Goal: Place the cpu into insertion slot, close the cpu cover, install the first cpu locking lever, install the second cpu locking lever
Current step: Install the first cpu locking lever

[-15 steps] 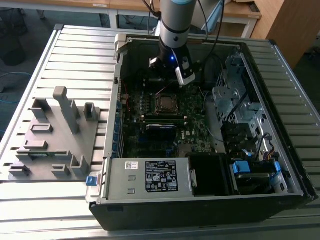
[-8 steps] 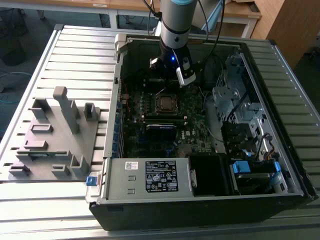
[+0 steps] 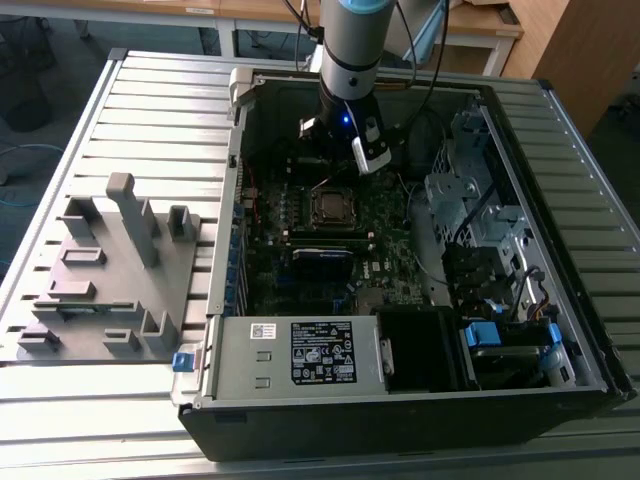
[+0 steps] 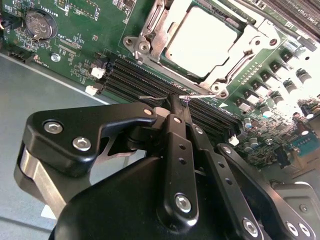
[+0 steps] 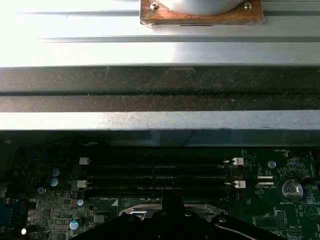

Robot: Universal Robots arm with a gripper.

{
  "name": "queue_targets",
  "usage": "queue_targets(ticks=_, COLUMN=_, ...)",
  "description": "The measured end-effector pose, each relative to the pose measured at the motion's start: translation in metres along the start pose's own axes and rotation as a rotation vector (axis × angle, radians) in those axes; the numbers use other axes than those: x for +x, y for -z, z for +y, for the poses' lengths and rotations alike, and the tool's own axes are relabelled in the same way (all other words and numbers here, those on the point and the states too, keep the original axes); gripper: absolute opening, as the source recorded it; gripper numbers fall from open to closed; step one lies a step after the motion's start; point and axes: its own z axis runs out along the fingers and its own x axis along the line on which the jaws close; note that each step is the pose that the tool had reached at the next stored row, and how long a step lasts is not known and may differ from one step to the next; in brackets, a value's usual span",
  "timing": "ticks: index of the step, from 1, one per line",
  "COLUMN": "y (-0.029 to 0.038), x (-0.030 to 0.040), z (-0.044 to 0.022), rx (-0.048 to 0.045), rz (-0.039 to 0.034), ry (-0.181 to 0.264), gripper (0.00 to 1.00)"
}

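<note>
Wooden furniture (image 3: 580, 50) is glimpsed beyond a ribbed metal bench (image 3: 150, 110). An open case (image 3: 400, 400) is laid on the bench, with a grey fixture (image 3: 110, 270) beside it. Inside, the green board (image 4: 75, 30) is reached from above. The tool (image 4: 175, 102) is held with its fingers together, tip down between the slot (image 4: 134, 44) and the memory slots (image 4: 135, 80). The cover (image 4: 248, 47) appears to be laid over the cpu (image 4: 200, 40), which is seated in the slot. A thin wire lever (image 4: 150, 97) is met right at the tip; whether it is pinched cannot be told. The risks: the wire could be lost off that narrow tip and spring back, or the board could be scraped if it is pressed too hard.
</note>
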Motion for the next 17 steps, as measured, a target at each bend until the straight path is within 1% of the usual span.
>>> queue_targets(ticks=5, y=-0.0013, x=-0.0002, z=-0.0003, rx=0.0003, rz=0.0001, ry=0.000, gripper=0.10)
queue_targets(ticks=7, y=-0.0029, x=-0.0002, z=-0.0007, rx=0.0001, rz=0.0000, ry=0.000, gripper=0.10)
queue_targets(ticks=12, y=-0.0034, x=-0.0003, z=-0.0008, rx=-0.0002, rz=-0.0001, ry=0.000, gripper=0.10)
queue_targets(ticks=17, y=-0.0065, x=-0.0002, z=-0.0016, rx=-0.0001, rz=0.0000, ry=0.000, gripper=0.10)
